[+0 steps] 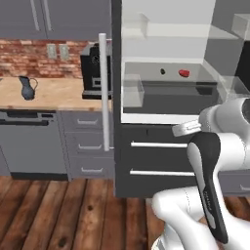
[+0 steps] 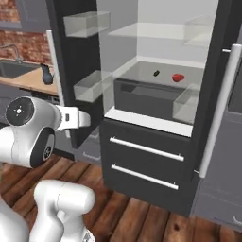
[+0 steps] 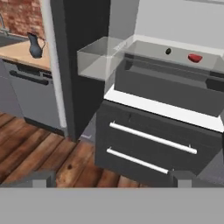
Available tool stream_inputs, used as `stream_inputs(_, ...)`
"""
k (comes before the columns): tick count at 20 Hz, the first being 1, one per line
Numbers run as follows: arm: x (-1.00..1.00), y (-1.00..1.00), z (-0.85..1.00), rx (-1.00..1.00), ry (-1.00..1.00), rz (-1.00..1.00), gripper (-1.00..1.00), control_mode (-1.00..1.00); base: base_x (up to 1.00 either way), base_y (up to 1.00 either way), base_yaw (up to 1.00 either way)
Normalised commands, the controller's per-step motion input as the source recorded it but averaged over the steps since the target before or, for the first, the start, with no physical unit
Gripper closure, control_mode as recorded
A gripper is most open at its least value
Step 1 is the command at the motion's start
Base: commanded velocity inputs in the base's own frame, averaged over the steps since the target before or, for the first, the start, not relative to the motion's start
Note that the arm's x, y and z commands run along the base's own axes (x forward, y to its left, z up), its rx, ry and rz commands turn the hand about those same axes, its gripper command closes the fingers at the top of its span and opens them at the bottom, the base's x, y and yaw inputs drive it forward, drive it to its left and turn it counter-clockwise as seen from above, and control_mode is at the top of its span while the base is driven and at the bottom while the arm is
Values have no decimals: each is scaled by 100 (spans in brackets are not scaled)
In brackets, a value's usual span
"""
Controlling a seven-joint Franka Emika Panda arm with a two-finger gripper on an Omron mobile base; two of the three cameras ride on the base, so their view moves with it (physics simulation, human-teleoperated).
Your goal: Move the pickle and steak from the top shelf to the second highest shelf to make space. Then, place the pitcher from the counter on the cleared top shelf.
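Pincer: my pincer (image 3: 112, 177) stands spread wide and pinches nothing; its two grey tips rise at the bottom of the hand view, well apart from every task item.

Hand view, task items: the pickle (image 3: 168, 51), a stubby dark olive oblong, and the steak (image 3: 194, 57), a flat bright-red lump, lie apart from each other on the same pale glassy shelf (image 3: 148, 48) inside the open fridge. The pitcher (image 3: 35, 46) stands upright on the surface (image 3: 22, 54) at upper left.

Hand view, materials: two dark drawer fronts with long metal bar handles sit below the shelf; the floor is brown wood plank.

Left base view, layout: pickle (image 1: 162, 72) and steak (image 1: 184, 73) rest side by side on the shelf (image 1: 146, 68), with a clear box-shaped bin (image 1: 133, 90) at its left end. The pitcher (image 1: 28, 88), dark blue-grey with bulbous body and curved handle, stands on the tan wood-grain surface (image 1: 58, 95), near a black coffee machine (image 1: 94, 71).

Right base view, layout: pickle (image 2: 156, 73) and steak (image 2: 177, 77) lie on the shelf (image 2: 142, 68); the pitcher (image 2: 46, 74) stands on the surface (image 2: 28, 80) by a sink.

Progress: I judge the pickle and steak already moved to the second highest shelf. Only the pitcher remains to be moved.
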Motion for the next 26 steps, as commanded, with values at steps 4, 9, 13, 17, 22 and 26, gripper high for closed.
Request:
stream_inputs(4,0,0,0,0,0,0,-100,100,-7,89,31)
stream_inputs(9,0,0,0,0,0,0,-100,100,17,100,21)
stream_inputs(13,0,0,0,0,0,0,-100,100,64,100,11)
stream_inputs(17,0,0,0,0,0,0,-100,100,96,75,2)
stream_inputs(22,0,0,0,0,0,0,-100,100,100,36,0)
stream_inputs(26,0,0,0,0,0,0,-100,100,100,18,0)
